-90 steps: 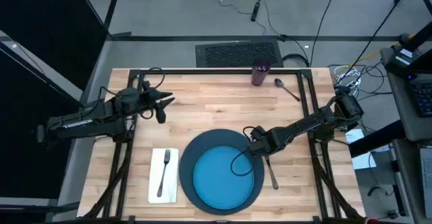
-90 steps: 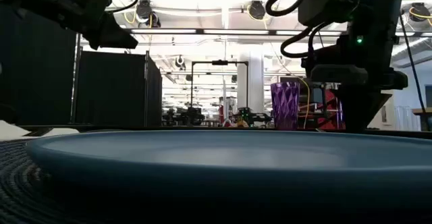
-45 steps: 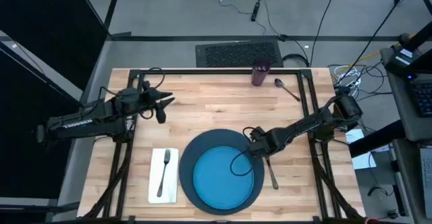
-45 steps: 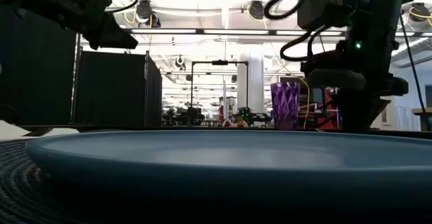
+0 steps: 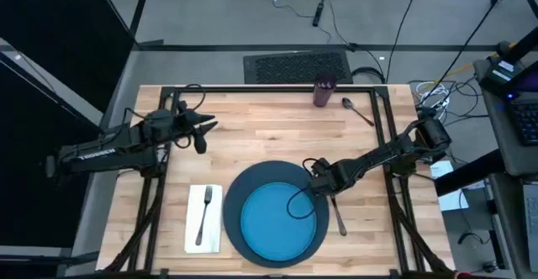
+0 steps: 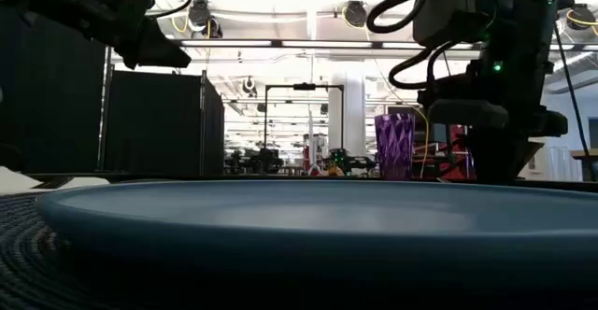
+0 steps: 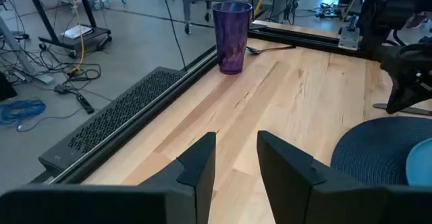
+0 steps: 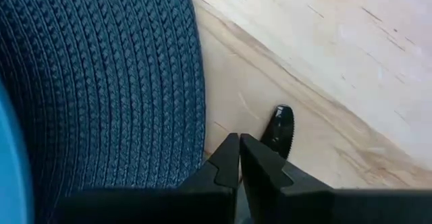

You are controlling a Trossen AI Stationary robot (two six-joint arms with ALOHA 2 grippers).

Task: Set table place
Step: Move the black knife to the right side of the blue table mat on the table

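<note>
A bright blue plate [image 5: 277,222] lies on a dark navy round disc [image 5: 252,182] near the table's front edge. To its left a fork [image 5: 203,214] rests on a white napkin [image 5: 192,228]. The knife [image 5: 338,214] lies flat on the table just right of the disc. My right gripper [image 5: 320,181] is shut and low over the knife's blade end at the disc's right rim. A purple cup [image 5: 324,91] stands at the far edge with a spoon [image 5: 358,111] lying beside it. My left gripper [image 5: 204,133] hovers open over the table's left part, holding nothing. My right gripper's shut fingers [image 8: 233,158] point down beside the disc's rim [image 8: 192,109]. The knife's dark serrated tip [image 8: 279,128] shows just past one finger, which hides the rest of the blade. Whether the fingers touch the knife I cannot tell.
Bare pale planks [image 5: 261,132] stretch between the disc and the cup. A black frame rail [image 5: 252,88] runs along the table's far edge, with a dark grille [image 5: 296,65] on the floor beyond it. Cables and equipment [image 5: 513,77] crowd the right side.
In the low view my right gripper has sunk a little toward the table beside the disc, its cable swaying with it. The knife, plate and the rest lie as before.
</note>
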